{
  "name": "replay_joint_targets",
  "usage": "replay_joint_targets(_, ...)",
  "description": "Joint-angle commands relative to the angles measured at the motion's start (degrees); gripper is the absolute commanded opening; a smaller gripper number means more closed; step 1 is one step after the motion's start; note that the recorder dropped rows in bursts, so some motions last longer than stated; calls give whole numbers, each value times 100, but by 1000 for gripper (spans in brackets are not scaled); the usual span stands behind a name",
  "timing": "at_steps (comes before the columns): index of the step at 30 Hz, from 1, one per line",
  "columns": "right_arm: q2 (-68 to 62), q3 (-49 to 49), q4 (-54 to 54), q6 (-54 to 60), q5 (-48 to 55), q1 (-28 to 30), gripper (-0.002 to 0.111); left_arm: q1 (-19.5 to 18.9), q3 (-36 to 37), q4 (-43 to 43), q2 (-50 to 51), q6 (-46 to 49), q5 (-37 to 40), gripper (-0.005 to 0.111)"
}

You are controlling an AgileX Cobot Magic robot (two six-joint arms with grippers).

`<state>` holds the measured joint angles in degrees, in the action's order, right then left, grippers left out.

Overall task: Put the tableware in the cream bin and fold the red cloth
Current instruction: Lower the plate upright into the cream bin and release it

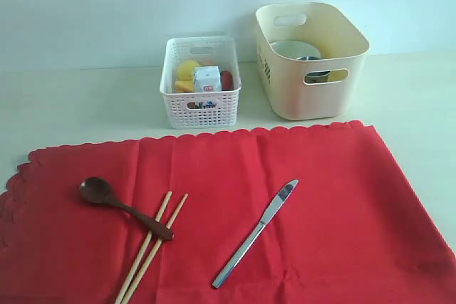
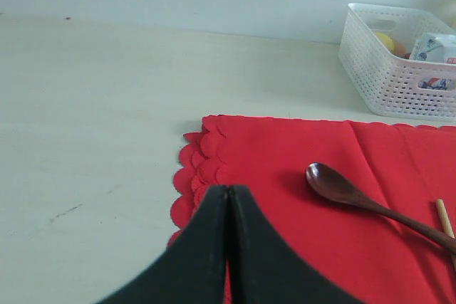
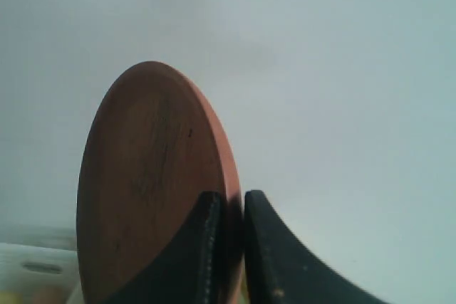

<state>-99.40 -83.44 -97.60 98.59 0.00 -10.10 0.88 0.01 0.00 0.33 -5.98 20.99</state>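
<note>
Height was what the coming move turned on: the round brown plate [image 3: 153, 183] hung on edge in the right claw [image 3: 234, 203], whose jaws were closed on its rim, and the cream bin [image 1: 285, 94] lay almost straight below it on the tabletop [image 1: 78, 105]. By my reading the drop called for a descent with little sideways travel. The bin's long axis ran from front to back in the exterior view, and a pale bowl [image 1: 293, 49] and what looked like the steel cup [image 1: 311, 59] already sat inside, so the plate would have to go in over or beside them. The right arm was plainly the nearer one. The left claw [image 2: 229, 194] was pressed shut on nothing and hovered short of the scalloped corner of the red cloth [image 1: 335, 197] and the wooden spoon [image 1: 121, 206]. Chopsticks [image 1: 153, 243] and the knife [image 1: 256, 233] also lay on the cloth, both slanting up to the right, well apart from the bin. The exterior view gave the plate only as a dark sliver at its top edge, with no claw in sight, yet it alone showed the bin beneath and the white lattice basket [image 1: 201, 97] beside it. The right wrist view showed the grip itself but nothing I could surely call the bin.
</note>
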Motion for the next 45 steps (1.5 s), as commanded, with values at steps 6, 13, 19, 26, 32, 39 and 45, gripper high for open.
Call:
replay_joint_targets(6,-716,-256,122,1127,-987,25,0,29,-1,0,-33,-19,-45,1)
replay_joint_targets(13,-1256,-595,83,1698,-1382,10,0,29,-1,0,-33,-19,-45,1)
replay_joint_targets(19,-1542,-785,-96,2219,-1530,10,0,29,-1,0,-33,-19,-45,1)
replay_joint_targets(26,-1695,-850,63,2220,-1735,10,0,29,-1,0,-33,-19,-45,1)
replay_joint_targets(32,-1746,-850,312,2220,-1903,-235,0,29,-1,0,-33,-19,-45,1)
replay_joint_targets(39,-2050,-850,629,2220,-2335,-453,0,29,-1,0,-33,-19,-45,1)
replay_joint_targets(45,-2263,-850,657,2220,-2668,-453,0,29,-1,0,-33,-19,-45,1)
